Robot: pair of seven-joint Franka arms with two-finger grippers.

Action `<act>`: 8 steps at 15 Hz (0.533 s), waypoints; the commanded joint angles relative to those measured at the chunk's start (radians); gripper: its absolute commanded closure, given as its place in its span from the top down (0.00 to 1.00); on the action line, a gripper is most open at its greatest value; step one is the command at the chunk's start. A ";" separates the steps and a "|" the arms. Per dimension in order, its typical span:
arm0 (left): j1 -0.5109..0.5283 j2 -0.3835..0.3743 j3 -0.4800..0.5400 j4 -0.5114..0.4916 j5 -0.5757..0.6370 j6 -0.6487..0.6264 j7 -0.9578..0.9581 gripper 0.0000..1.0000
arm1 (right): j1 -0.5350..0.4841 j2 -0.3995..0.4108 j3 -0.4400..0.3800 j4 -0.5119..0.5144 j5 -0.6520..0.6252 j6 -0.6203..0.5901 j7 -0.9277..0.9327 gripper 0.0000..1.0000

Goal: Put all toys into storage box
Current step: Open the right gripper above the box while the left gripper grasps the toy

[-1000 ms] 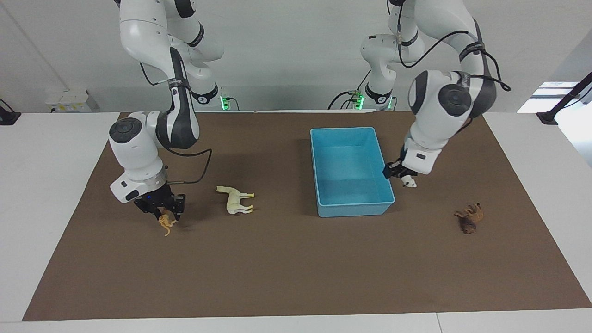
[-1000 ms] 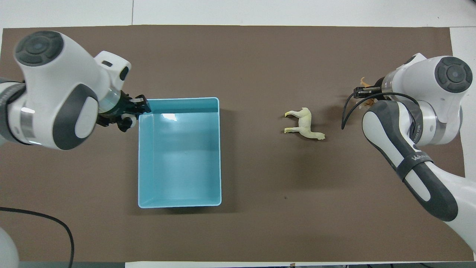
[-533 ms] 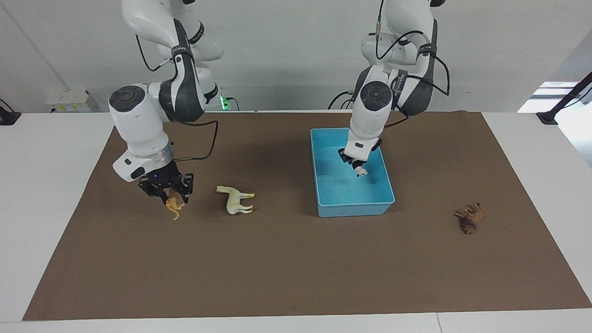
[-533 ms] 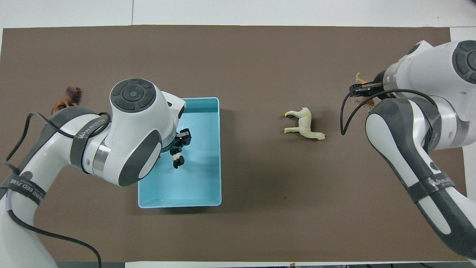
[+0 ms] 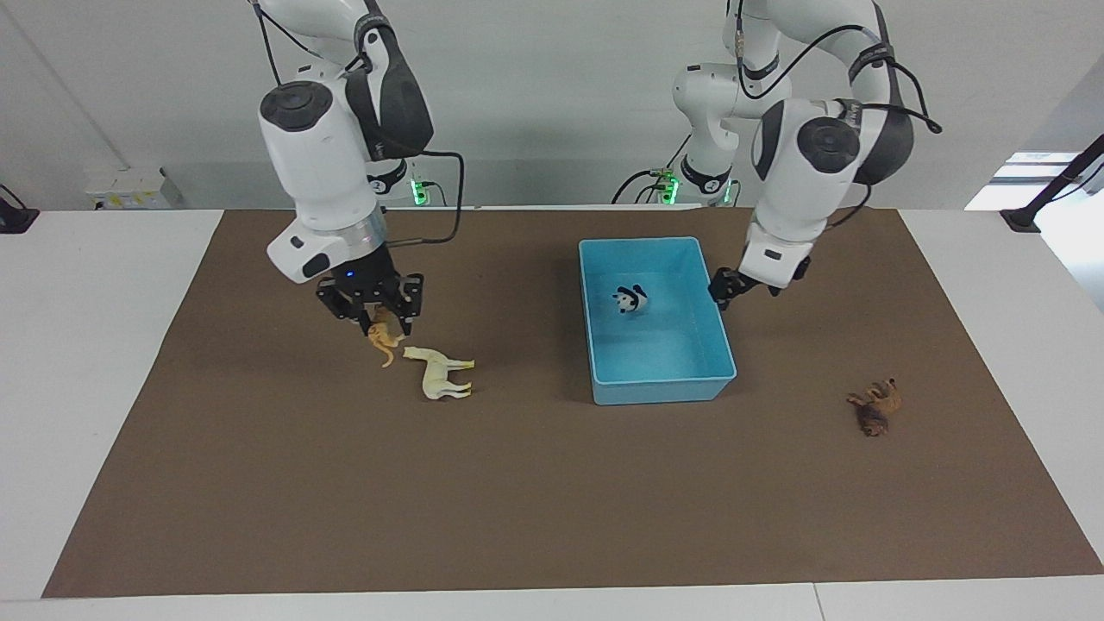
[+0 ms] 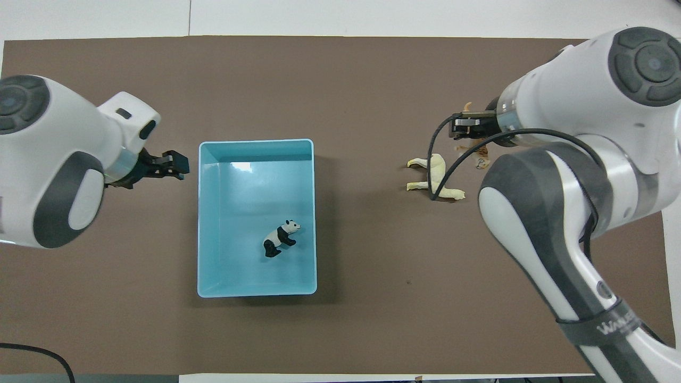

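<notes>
The light blue storage box sits on the brown mat. A black-and-white panda lies inside it. My left gripper hangs open and empty just outside the box wall toward the left arm's end. My right gripper is shut on the orange tiger, raised over the mat beside the cream horse. The dark brown lion lies on the mat toward the left arm's end; in the overhead view the left arm hides it.
The brown mat covers most of the white table. A black cable loops from the right wrist over the horse in the overhead view.
My left gripper carried the panda over the box, let it go, and drew back outside the wall. My right gripper lifted the tiger and moved it toward the horse and box.
</notes>
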 commanded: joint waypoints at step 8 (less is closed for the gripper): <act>0.279 0.182 -0.010 -0.009 0.155 0.427 0.360 1.00 | 0.359 0.087 0.087 0.045 0.030 0.231 0.424 0.00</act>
